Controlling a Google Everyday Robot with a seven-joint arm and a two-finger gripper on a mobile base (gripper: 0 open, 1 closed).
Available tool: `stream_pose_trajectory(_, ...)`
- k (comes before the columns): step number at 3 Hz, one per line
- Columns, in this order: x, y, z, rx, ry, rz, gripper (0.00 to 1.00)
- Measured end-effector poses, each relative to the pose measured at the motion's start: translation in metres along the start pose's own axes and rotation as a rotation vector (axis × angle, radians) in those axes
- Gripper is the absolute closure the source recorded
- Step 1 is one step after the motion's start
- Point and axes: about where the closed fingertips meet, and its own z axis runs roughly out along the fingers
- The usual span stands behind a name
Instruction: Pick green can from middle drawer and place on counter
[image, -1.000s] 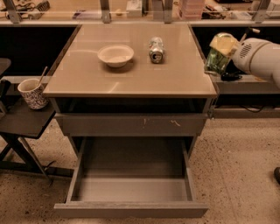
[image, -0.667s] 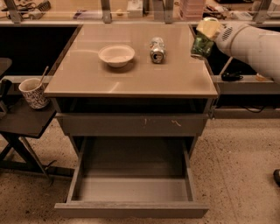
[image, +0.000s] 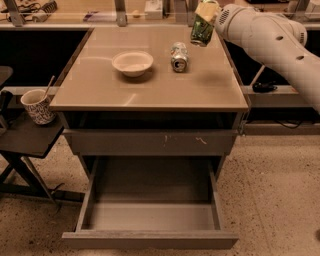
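Green can (image: 201, 31) is hanging tilted above table's (image: 150, 92) far-right corner | gripper (image: 206, 16) fingers are clamping it | silver can (image: 178, 56) is lying beside bowl (image: 132, 62) | middle drawer (image: 150, 239) is standing open

My gripper (image: 206, 14) clasped the green can (image: 201, 29) by its upper part, holding it slightly tilted in the air over the far right edge of the counter (image: 150, 92), a glossy tan square top. The can's sides were patterned green and white. Below, the middle drawer (image: 150, 239) stood pulled well out, showing its plain grey front and grey floor.
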Motion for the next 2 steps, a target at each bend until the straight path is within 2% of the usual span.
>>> stream_pose_trajectory(1, 0.0000, 0.0001, 0.0003, 0.000, 0.000, 0.000, 1.00)
stream_pose_trajectory(2, 0.0000, 0.0002, 0.0003, 0.000, 0.000, 0.000, 0.81)
